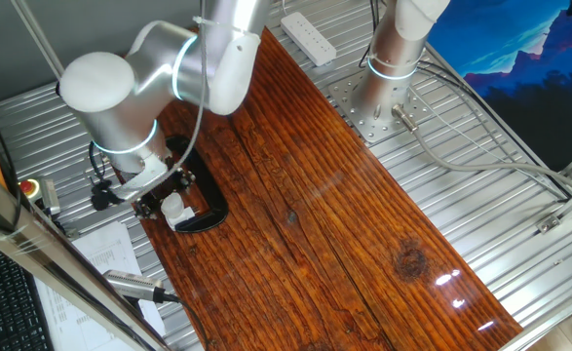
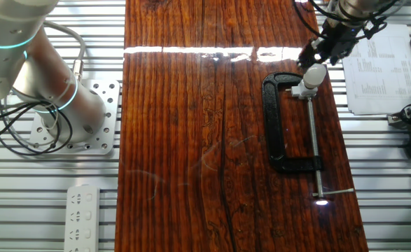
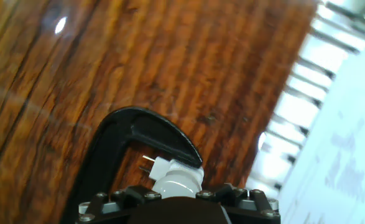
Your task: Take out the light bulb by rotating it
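The light bulb [image 2: 316,72] is a small white dome standing in a white socket block [image 2: 304,89], which is held in a black C-clamp [image 2: 279,126] on the wooden board. My gripper [image 2: 323,53] hangs just over the dome, its fingers spread and off the glass as far as the fixed views show. In the hand view the light bulb [image 3: 177,183] sits low in the middle between the two finger blocks [image 3: 107,202], with the socket block [image 3: 158,166] and the C-clamp [image 3: 146,126] behind it. In both fixed views most of the light bulb [image 1: 176,210] is in plain sight.
The clamp's long screw bar [image 2: 314,147] runs along the board's edge. Printed papers [image 2: 384,66] lie on the metal table beside the board. A silver cylindrical tool with a black cable [image 1: 134,285], a power strip [image 1: 308,37] and a second arm's base [image 1: 388,73] stand around it.
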Motion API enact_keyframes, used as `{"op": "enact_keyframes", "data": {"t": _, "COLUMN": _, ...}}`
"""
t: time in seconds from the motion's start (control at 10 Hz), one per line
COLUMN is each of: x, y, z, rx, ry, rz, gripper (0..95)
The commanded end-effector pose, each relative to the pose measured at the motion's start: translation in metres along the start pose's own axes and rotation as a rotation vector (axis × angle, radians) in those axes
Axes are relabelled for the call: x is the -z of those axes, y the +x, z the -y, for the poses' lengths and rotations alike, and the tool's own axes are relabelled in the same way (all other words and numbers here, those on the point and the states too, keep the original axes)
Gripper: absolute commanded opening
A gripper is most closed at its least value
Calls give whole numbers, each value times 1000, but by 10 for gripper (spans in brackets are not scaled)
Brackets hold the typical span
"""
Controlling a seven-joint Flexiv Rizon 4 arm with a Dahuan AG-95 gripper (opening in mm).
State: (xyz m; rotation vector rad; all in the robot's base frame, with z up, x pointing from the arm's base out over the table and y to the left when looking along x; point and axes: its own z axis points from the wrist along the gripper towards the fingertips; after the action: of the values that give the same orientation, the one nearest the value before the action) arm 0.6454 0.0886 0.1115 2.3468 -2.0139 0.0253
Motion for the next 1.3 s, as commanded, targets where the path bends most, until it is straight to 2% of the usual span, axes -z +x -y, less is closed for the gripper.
{"op": "enact_keyframes", "data": {"t": 0.1, "x": 3, "y": 1, "z": 2, "rx": -441, "ry": 46, "rz": -9, "gripper": 760}}
{"op": "enact_keyframes", "data": {"t": 0.2, "x": 3, "y": 2, "z": 2, "rx": -530, "ry": 47, "rz": -8, "gripper": 760}}
{"op": "enact_keyframes", "data": {"t": 0.3, "x": 3, "y": 3, "z": 2, "rx": -553, "ry": 48, "rz": -5, "gripper": 760}}
{"op": "enact_keyframes", "data": {"t": 0.4, "x": 2, "y": 4, "z": 2, "rx": -627, "ry": 49, "rz": -4, "gripper": 570}}
{"op": "enact_keyframes", "data": {"t": 0.6, "x": 1, "y": 5, "z": 2, "rx": -705, "ry": 48, "rz": -4, "gripper": 570}}
{"op": "enact_keyframes", "data": {"t": 0.7, "x": 2, "y": 7, "z": 3, "rx": -787, "ry": 45, "rz": 0, "gripper": 570}}
{"op": "enact_keyframes", "data": {"t": 0.8, "x": 2, "y": 9, "z": 3, "rx": -825, "ry": 43, "rz": 1, "gripper": 570}}
{"op": "enact_keyframes", "data": {"t": 1.0, "x": 2, "y": 9, "z": 2, "rx": -854, "ry": 40, "rz": 0, "gripper": 570}}
{"op": "enact_keyframes", "data": {"t": 1.3, "x": 0, "y": 11, "z": -2, "rx": -966, "ry": 39, "rz": 5, "gripper": 570}}
